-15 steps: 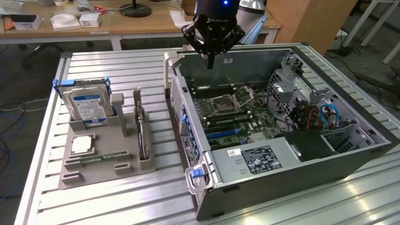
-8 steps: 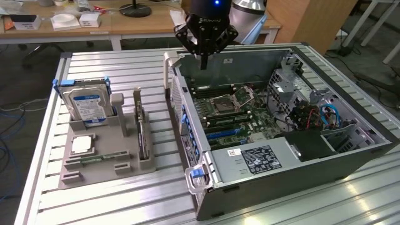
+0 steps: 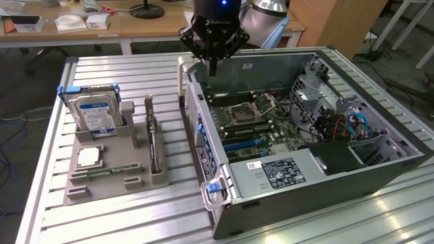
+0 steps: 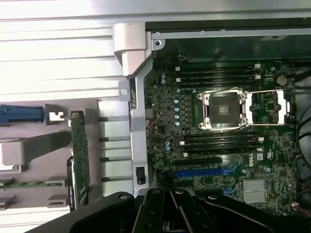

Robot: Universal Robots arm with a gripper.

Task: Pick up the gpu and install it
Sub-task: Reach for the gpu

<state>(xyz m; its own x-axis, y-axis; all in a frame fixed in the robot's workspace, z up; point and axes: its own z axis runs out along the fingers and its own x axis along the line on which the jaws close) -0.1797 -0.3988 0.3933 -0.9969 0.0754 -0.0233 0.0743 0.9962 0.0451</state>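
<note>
"What was the slatted silver metal table (image 3: 135,76) like?"

"It was ribbed, bare metal with a bright sheen. The grey moulded holder (image 3: 101,193) looked like matt plastic."

"And the thin green circuit-board gpu (image 4: 80,160)?"

"It was dull green board, not shiny. The open dark-grey computer case (image 3: 326,183) was matt sheet metal. The boxy silver hard drive (image 3: 95,114) had a smooth blue label."

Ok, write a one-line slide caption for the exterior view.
Tool hovering over the far edge of the open computer case; gpu standing edge-on in the grey parts holder on the exterior view's left.
</note>
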